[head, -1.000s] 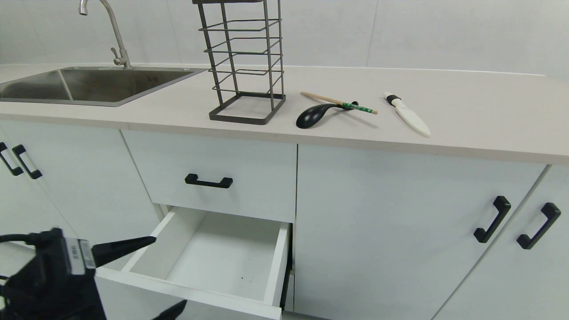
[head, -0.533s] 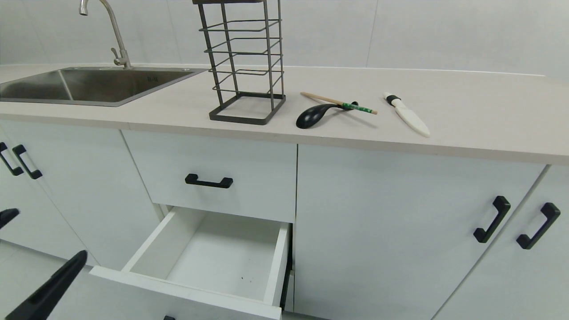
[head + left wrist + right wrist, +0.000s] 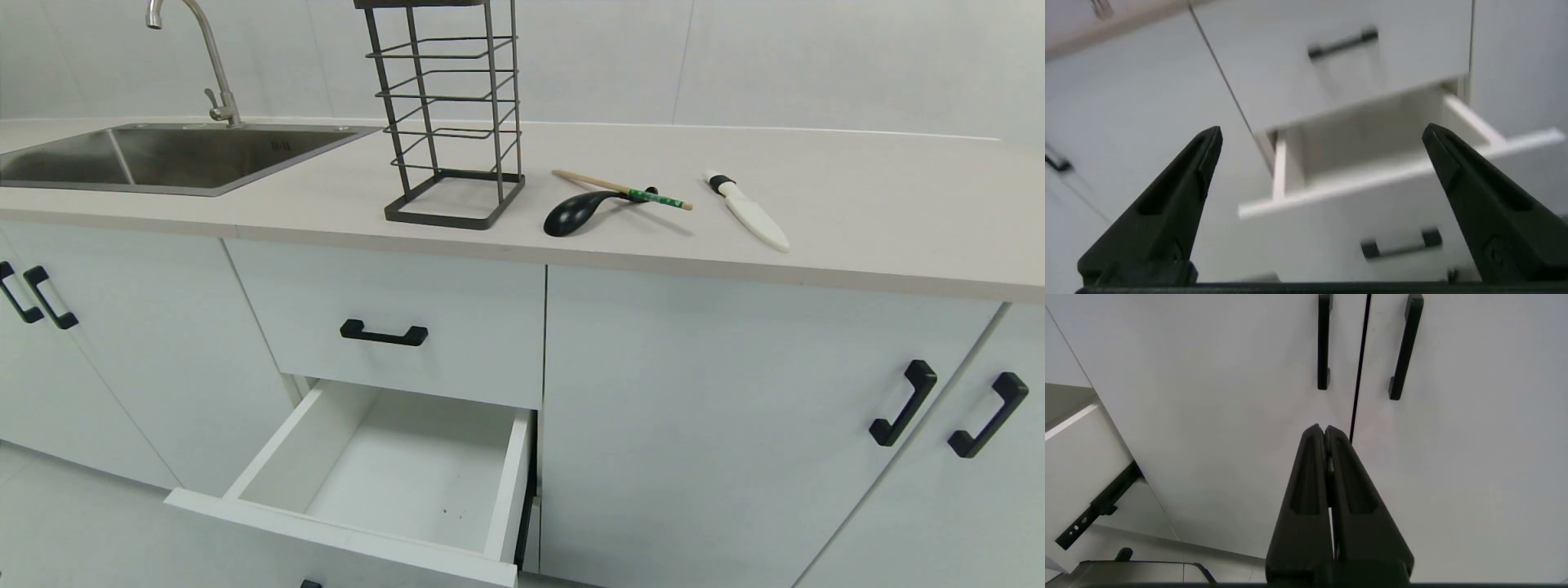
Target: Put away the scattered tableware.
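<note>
Left wrist view, drawer (image 3: 1372, 204) beyond spread claw (image 3: 1323, 135)

Your head camera looks down on the pale countertop (image 3: 857, 204) and white pulled-out drawer (image 3: 504, 490). Left wrist shares that drawer from low down. Right wrist closely faces white cabinet doors (image 3: 1233, 384).

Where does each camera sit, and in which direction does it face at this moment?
Head view: on the robot's head, facing forward and down at the countertop, the spoon, the knife and the open drawer.
Left wrist view: on the left wrist, facing the open drawer between the open fingers of the left gripper.
Right wrist view: on the right wrist, facing two door handles past the shut fingers of the right gripper.
Shared: head and left wrist views both show the open drawer and the closed drawer's handle.
</note>
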Available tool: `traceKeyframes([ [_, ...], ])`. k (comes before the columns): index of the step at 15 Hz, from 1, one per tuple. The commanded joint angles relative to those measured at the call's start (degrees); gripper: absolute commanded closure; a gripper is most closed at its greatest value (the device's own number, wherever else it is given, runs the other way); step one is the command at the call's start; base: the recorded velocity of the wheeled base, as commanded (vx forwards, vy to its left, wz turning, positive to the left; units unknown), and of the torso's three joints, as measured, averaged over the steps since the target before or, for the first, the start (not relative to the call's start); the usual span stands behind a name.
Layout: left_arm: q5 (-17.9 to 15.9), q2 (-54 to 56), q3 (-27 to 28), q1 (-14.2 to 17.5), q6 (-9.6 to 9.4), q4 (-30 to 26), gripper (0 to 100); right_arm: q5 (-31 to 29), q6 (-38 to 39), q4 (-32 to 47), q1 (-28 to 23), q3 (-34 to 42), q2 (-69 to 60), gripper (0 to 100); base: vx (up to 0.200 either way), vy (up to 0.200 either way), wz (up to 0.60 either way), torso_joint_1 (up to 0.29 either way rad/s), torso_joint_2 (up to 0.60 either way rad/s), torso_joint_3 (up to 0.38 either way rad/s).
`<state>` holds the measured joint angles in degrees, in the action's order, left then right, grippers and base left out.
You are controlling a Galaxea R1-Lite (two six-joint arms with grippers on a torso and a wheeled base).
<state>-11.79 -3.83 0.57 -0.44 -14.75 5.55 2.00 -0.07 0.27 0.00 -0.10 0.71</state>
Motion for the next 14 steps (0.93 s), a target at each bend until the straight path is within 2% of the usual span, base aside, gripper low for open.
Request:
traceKeyframes([
  [1, 2.65, 3.83, -0.57, 0.53, 1.48, -1.86, 0, 0.02, -0.01, 0.0, 0.0, 0.01, 0.08, 100, 0.0, 0.0, 0.0, 0.0, 0.0, 0.0],
  [2, 5.81, 3.83, -0.57, 0.53, 6.31, -2.21, 0, 0.02, -0.01, 0.0, 0.0, 0.01, 0.08, 100, 0.0, 0.0, 0.0, 0.0, 0.0, 0.0],
  [4, 9.77, 3.83, -0.57, 0.53, 12.73, -5.81, 0, 0.02, -0.01, 0.0, 0.0, 0.01, 0.08, 100, 0.0, 0.0, 0.0, 0.0, 0.0, 0.0],
  [5, 10.03, 3.83, -0.4, 0.44, 16.68, -5.99, 0, 0.02, -0.01, 0.0, 0.0, 0.01, 0.08, 100, 0.0, 0.0, 0.0, 0.0, 0.0, 0.0],
  [6, 10.03, 3.83, -0.57, 0.53, 15.19, -5.55, 0, 0.02, -0.01, 0.0, 0.0, 0.01, 0.08, 100, 0.0, 0.0, 0.0, 0.0, 0.0, 0.0],
  [7, 9.94, 3.83, -0.57, 0.53, 14.57, -5.55, 0, 0.02, -0.01, 0.0, 0.0, 0.01, 0.08, 100, 0.0, 0.0, 0.0, 0.0, 0.0, 0.0],
  [14, 9.94, 3.83, -0.57, 0.53, 14.84, -5.46, 0, 0.02, -0.01, 0.0, 0.0, 0.01, 0.08, 100, 0.0, 0.0, 0.0, 0.0, 0.0, 0.0],
])
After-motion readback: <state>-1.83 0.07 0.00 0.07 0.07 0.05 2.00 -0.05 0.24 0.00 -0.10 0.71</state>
